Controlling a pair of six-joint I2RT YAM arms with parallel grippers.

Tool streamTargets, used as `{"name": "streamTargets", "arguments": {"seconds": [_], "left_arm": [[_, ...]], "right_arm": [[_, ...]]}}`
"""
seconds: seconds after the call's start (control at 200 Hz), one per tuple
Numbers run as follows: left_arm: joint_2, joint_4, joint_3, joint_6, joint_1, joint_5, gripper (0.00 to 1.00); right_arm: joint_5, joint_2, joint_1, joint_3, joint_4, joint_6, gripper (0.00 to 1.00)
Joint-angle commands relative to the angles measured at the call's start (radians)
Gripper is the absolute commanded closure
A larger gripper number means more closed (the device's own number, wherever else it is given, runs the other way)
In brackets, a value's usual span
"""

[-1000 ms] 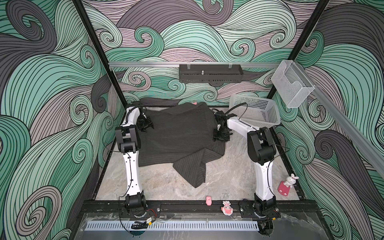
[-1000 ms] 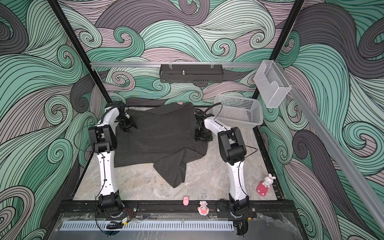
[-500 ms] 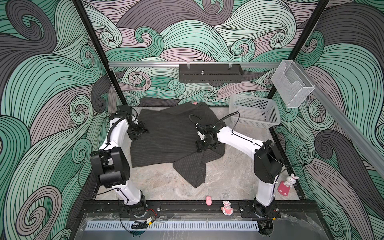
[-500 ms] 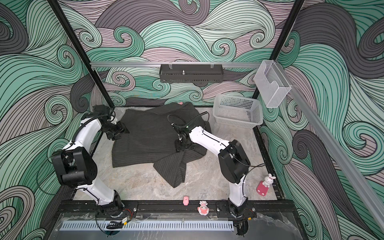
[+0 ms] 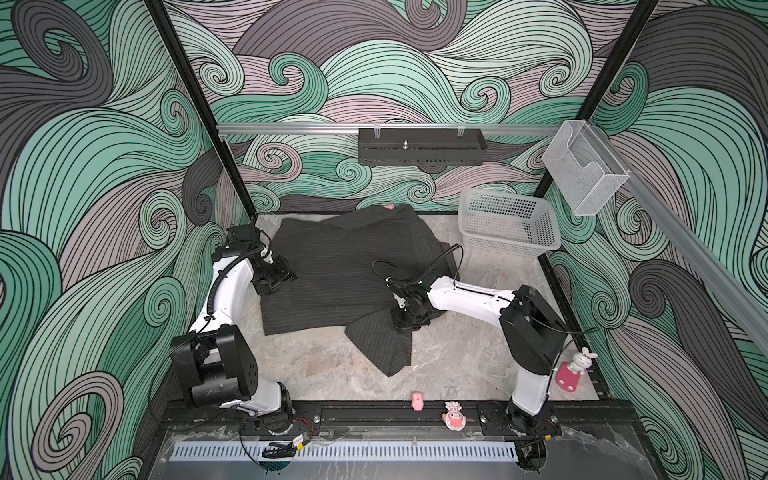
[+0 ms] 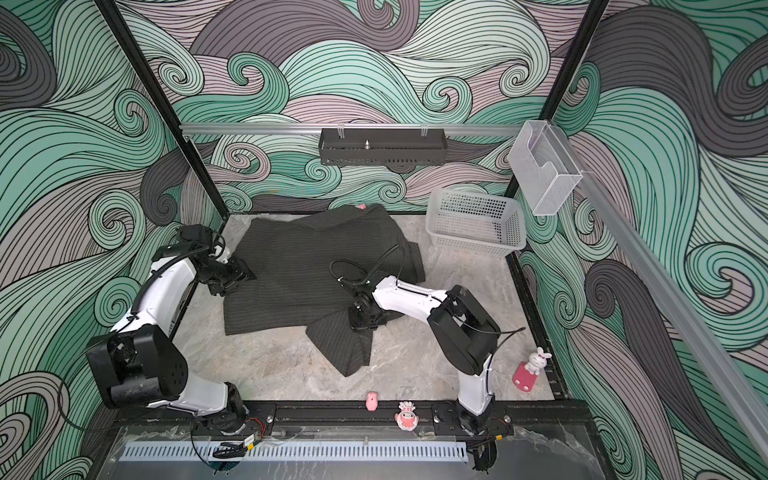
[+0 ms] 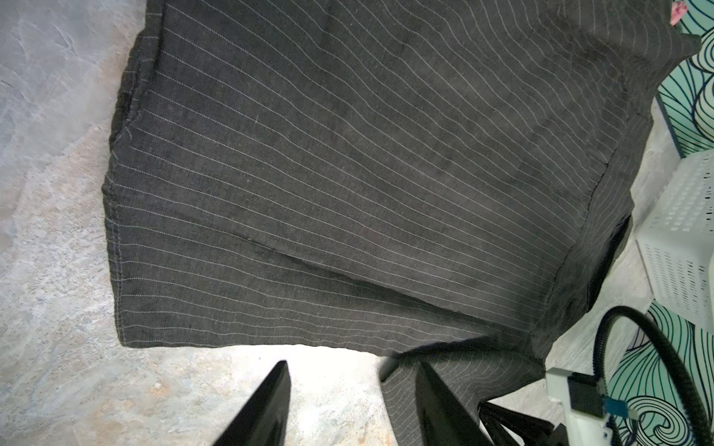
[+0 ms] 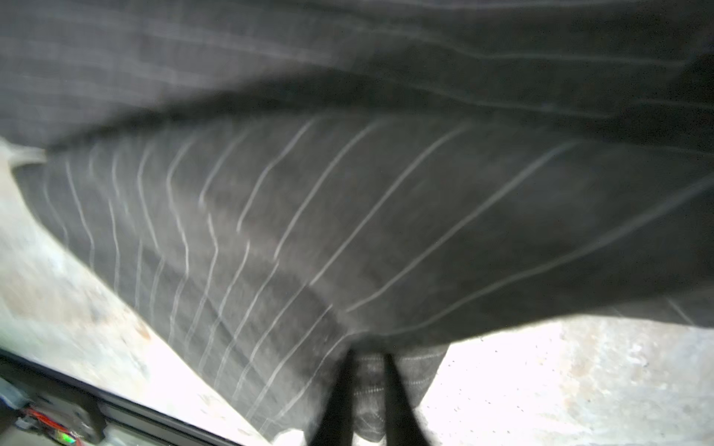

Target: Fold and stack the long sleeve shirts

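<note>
Shirt (image 5: 345, 270) spread flat on table (image 5: 324, 374), far centre; one sleeve (image 5: 382, 345) trails toward near edge. My right gripper (image 8: 367, 359) pinched narrow on cloth fold at shirt's near-right edge, where sleeve leaves body. My left gripper (image 7: 353, 365) at shirt's left edge, jaws apart, nothing clamped. Judge cloth light, limp, not fragile; thin weave likely slips from shallow pinch. Best hold: stitched hem, seam or doubled fold, both arms, else it sags and drags.
</note>
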Motion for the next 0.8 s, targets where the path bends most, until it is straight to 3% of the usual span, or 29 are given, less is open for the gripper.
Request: {"name": "streamTargets", "arguments": {"seconds": [0.0, 0.16, 0.31, 0.41, 0.505, 0.635, 0.735, 0.791], "left_arm": [[-0.032, 0.015, -0.004, -0.01, 0.008, 0.014, 0.45], [-0.067, 0.023, -0.022, -0.012, 0.008, 0.015, 0.46], [-0.09, 0.032, -0.052, -0.015, 0.009, 0.017, 0.46], [-0.101, 0.037, -0.067, -0.017, 0.01, 0.021, 0.46], [-0.112, 0.033, -0.067, -0.015, 0.009, 0.022, 0.46], [-0.124, 0.023, -0.057, -0.008, 0.009, 0.015, 0.46], [-0.124, 0.022, -0.056, -0.009, 0.011, 0.017, 0.46], [-0.126, 0.019, -0.055, -0.009, 0.013, 0.016, 0.46]], "right_arm": [[-0.02, -0.108, 0.047, -0.048, 0.018, 0.049, 1.0], [0.015, -0.23, 0.166, -0.171, 0.025, 0.125, 1.0], [0.049, -0.254, 0.263, -0.211, 0.013, 0.156, 1.0], [0.168, -0.262, 0.259, -0.181, -0.015, 0.126, 0.6], [0.223, -0.213, 0.221, -0.137, -0.017, 0.083, 0.44], [0.211, -0.082, 0.167, -0.063, -0.007, 0.036, 0.35], [0.133, 0.019, 0.159, -0.01, 0.006, 0.031, 0.34], [0.086, 0.051, 0.165, -0.007, 0.021, 0.052, 0.39]]}}
